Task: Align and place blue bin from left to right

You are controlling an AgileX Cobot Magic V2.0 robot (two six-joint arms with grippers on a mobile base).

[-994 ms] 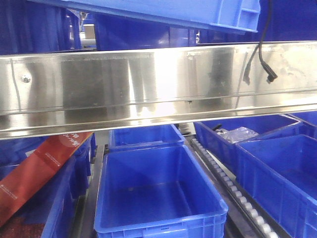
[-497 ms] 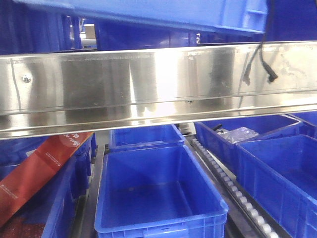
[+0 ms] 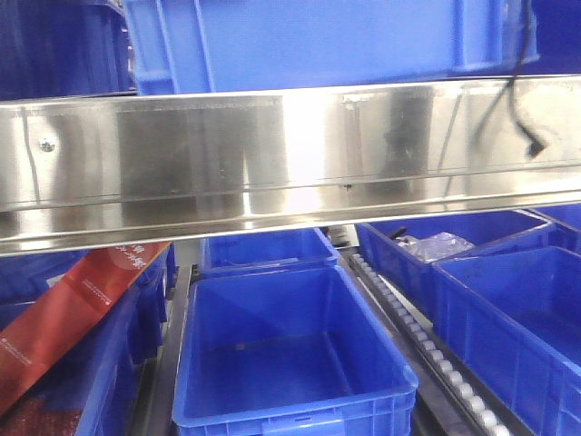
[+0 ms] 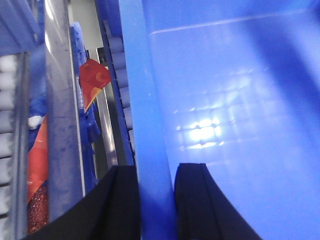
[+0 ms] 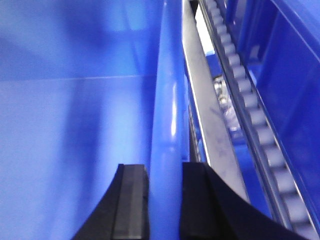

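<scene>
The blue bin (image 3: 318, 41) is a bright, lighter-blue crate that fills the top of the front view, just above the steel shelf rail (image 3: 290, 154). My left gripper (image 4: 156, 200) is shut on its left wall; the rim (image 4: 145, 100) runs between the two black fingers, and the bin's inside (image 4: 235, 100) lies to the right. On the opposite side my right gripper (image 5: 165, 200) is shut on the right rim (image 5: 167, 115), one finger inside the bin (image 5: 75, 125) and one outside. Neither gripper shows in the front view.
Under the rail an empty dark-blue bin (image 3: 281, 354) sits in the middle lane, with another (image 3: 263, 250) behind it. More dark-blue bins (image 3: 508, 309) stand to the right beyond a roller track (image 3: 418, 336). A red package (image 3: 73, 309) leans at the left. A black cable (image 3: 522, 109) hangs at upper right.
The blue bin has come down toward the rail; earlier only part of its side wall showed at the top edge, now its side wall fills the top. The dangling cable has shifted right.
</scene>
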